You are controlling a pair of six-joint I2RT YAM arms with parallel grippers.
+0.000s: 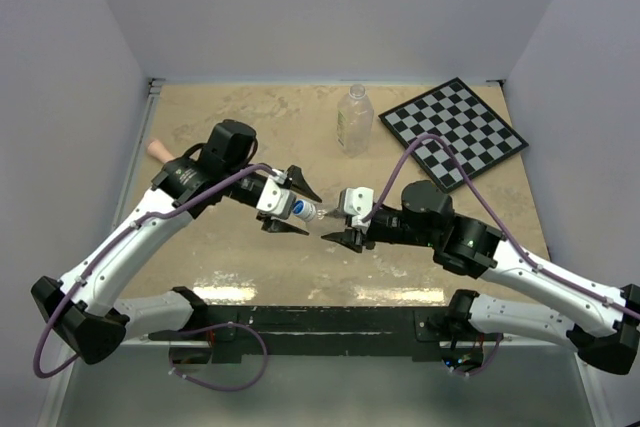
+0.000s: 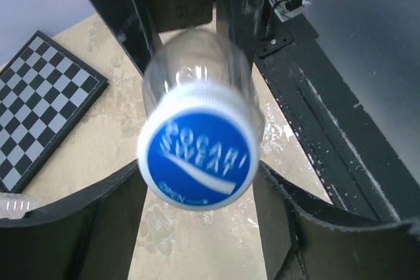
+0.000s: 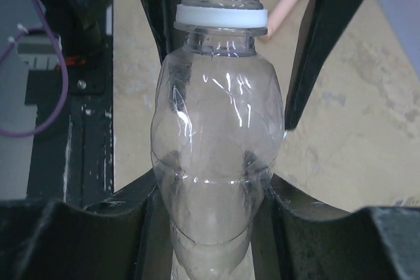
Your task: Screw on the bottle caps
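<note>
The small clear bottle [image 3: 213, 136] lies level in the air, and my right gripper [image 3: 213, 191] is shut on its body, whose wall dents at the pads. The blue cap [image 2: 199, 162] with its white rim sits on that bottle's neck. My left gripper [image 1: 303, 210] faces the cap end-on with its fingers [image 2: 289, 227] spread on either side of it, open. The cap is blurred in the left wrist view. The tall clear bottle [image 1: 354, 119] lies on its side at the back of the table. I cannot tell whether a white cap is on it.
A black-and-white checkerboard [image 1: 452, 132] lies at the back right, close to the tall bottle. A pink stick [image 1: 157, 150] lies at the left edge behind my left arm. The black base rail [image 1: 330, 332] runs along the near edge.
</note>
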